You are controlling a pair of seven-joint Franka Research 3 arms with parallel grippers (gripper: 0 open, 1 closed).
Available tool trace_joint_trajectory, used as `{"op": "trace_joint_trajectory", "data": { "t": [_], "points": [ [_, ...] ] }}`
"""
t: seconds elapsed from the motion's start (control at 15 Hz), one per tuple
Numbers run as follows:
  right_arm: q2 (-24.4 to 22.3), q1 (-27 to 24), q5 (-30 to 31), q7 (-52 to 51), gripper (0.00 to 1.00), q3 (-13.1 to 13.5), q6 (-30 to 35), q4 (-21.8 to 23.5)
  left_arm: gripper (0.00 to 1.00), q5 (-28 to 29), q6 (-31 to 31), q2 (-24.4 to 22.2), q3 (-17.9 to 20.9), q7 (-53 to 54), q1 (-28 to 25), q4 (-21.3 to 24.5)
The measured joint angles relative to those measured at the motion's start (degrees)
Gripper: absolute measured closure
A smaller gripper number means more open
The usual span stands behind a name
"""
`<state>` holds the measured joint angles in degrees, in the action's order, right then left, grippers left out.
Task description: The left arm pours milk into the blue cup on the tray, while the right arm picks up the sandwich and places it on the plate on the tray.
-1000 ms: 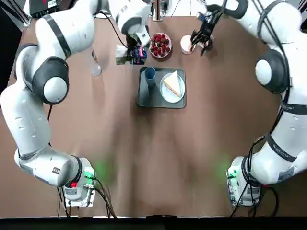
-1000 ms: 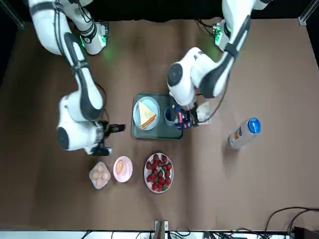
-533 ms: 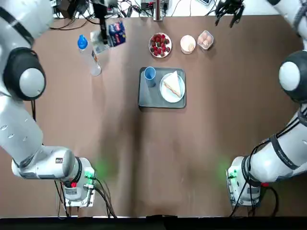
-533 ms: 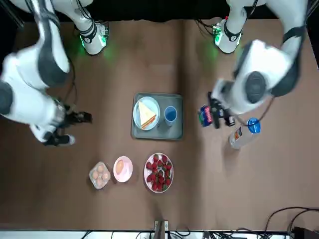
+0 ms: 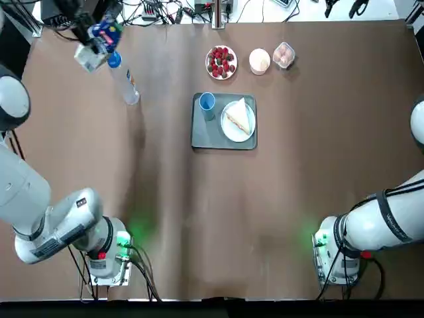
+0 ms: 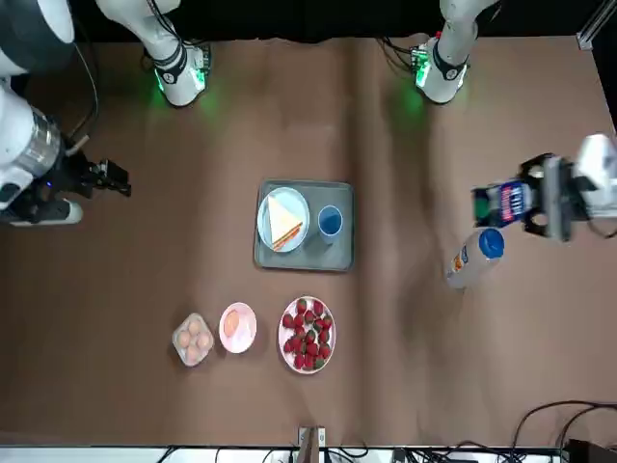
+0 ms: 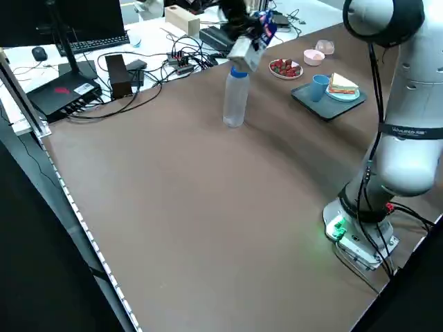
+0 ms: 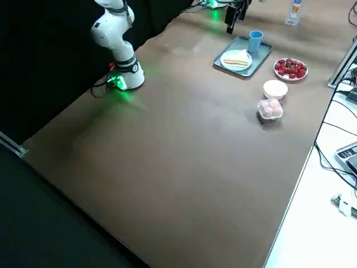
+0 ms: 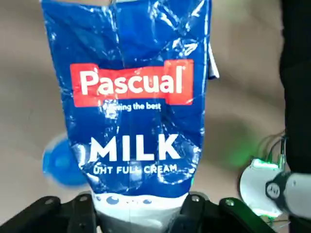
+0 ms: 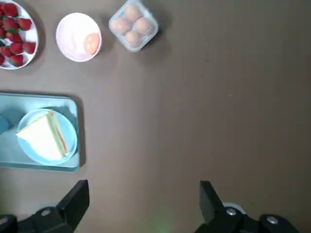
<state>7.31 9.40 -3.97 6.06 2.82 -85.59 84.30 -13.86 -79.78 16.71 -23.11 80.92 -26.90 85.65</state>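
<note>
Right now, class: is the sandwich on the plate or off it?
On it: the sandwich lies on the plate, inside the tray, beside the blue cup.

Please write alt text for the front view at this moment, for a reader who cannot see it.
The sandwich lies on the plate beside the blue cup on the tray at the table's centre. The left gripper holds the milk above a bottle; the right gripper hangs open opposite.

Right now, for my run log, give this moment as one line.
left gripper: jaws shut on milk, off tray | right gripper: open, empty | sandwich: on plate
</note>
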Motion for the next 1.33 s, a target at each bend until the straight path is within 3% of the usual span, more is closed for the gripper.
{"op": "trace_joint_trajectory", "data": {
  "t": [0.13, 0.4, 0.67, 0.87, 1.33],
  "points": [
    [-2.5, 0.0, 2.4, 0.0, 0.0, -0.2, 0.3, 0.2, 0.54, -2.6, 2.2, 1.0, 0.2, 13.3, -9.4, 0.0],
    [-7.1, 0.0, 2.8, 0.0, 0.0, -0.1, -0.6, 3.4, 0.54, -5.4, 1.3, 7.7, 0.5, 28.1, -16.9, 0.5],
    [-13.5, 0.0, 2.9, 0.0, 0.0, -0.1, -6.0, 12.1, 0.54, -8.3, -4.4, 19.3, 0.8, 39.4, -19.5, 0.6],
    [-15.0, 0.0, 2.9, 0.0, 0.0, -0.4, -6.7, 12.6, 0.52, -10.3, -7.1, 26.2, 1.1, 44.8, -20.7, 0.4],
    [-15.1, -0.1, 3.1, 0.0, 0.0, -0.1, -5.5, 9.8, 0.52, -15.8, -7.5, 30.4, 1.4, 52.2, -24.0, -0.1]
  ]
}}
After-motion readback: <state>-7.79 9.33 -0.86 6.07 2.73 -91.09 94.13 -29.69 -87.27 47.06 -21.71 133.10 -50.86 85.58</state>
